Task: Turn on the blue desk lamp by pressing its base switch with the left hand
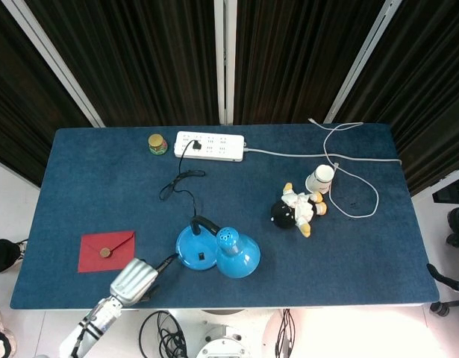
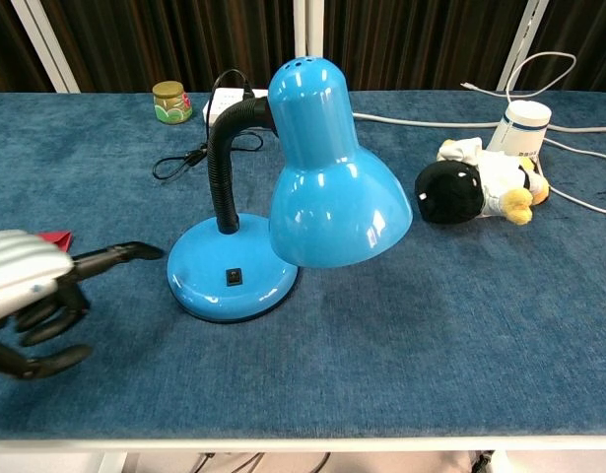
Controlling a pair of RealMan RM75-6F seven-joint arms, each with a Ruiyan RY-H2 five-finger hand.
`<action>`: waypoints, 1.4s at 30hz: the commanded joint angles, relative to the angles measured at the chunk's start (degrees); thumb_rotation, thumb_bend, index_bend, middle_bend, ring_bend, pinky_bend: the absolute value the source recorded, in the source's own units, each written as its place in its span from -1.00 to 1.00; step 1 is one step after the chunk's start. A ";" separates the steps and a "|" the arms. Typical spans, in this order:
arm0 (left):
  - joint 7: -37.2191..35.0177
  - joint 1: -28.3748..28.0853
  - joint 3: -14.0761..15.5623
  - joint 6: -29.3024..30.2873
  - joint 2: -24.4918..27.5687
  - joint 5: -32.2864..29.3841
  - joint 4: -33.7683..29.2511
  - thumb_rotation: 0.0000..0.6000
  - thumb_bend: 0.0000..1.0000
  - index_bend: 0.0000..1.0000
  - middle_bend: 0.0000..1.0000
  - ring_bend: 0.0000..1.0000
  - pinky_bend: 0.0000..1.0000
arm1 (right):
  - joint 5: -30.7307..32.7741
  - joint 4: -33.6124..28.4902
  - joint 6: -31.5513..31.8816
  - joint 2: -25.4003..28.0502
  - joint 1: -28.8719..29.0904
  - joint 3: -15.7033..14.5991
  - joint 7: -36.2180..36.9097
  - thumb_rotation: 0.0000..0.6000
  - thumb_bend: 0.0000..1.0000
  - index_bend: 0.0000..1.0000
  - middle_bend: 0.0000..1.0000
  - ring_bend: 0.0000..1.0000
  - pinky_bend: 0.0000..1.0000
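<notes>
Nearest of all, the left robot hand [image 2: 32, 296] comes in low over the near-left of the bench [image 2: 460, 355], holding nothing, one dark finger stretched toward the lamp and the rest curled under its silvery ribbed back; that fingertip [image 2: 145, 252] hangs just short of the lamp's base, not touching it. The right robot hand [image 1: 458, 253] barely shows at the far right edge of the head view, off the bench, and I cannot tell how its fingers lie. Now the blue desk lamp [image 2: 283, 197] stands near the middle, a little to the left, and its small black base switch [image 2: 233, 278] sits on the near side of the round base, tucked close beside the overhanging shade. The press, I'd say, wants that one extended finger lifted over the base rim and brought straight down on the switch, staying left of the shade so nothing nudges it; the base is glossy, domed and probably slick, so a slanted push could slide off or shift the lamp. The neck is black ribbed tubing, bent over; the shade is smooth and bell-shaped. The bench cover looks like napped blue cloth. Left of the robot hand lies a flat red envelope [image 1: 107, 252]. Farther right rests a soft plush toy [image 2: 478, 187], then a paper cup [image 2: 520, 126], and at the far edge a white power strip [image 1: 210, 146] and a small jar [image 2: 170, 101].
</notes>
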 commanded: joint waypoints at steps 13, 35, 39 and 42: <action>5.37 -4.68 -1.04 -5.21 -4.55 -5.45 -0.60 1.00 -0.19 -0.93 0.64 0.48 0.37 | 1.37 0.05 -1.66 0.31 -0.10 0.50 0.64 1.00 -0.86 -1.00 -1.00 -1.00 -1.00; 7.59 -7.00 0.24 -5.70 -6.22 -9.13 0.01 1.00 -0.19 -0.79 0.64 0.49 0.40 | 2.79 1.07 -3.27 -0.40 -0.22 0.90 0.91 1.00 -0.81 -1.00 -1.00 -1.00 -1.00; 7.65 -7.16 0.59 -5.32 -6.19 -9.15 -0.13 1.00 -0.19 -0.54 0.64 0.49 0.41 | 3.00 1.20 -3.53 -0.44 -0.24 0.96 1.02 1.00 -0.81 -1.00 -1.00 -1.00 -1.00; 7.38 -7.21 0.77 -4.90 -6.23 -9.13 -0.12 1.00 -0.19 -0.50 0.64 0.49 0.41 | 3.14 1.24 -3.81 -0.46 -0.20 0.96 0.91 1.00 -0.80 -1.00 -1.00 -1.00 -1.00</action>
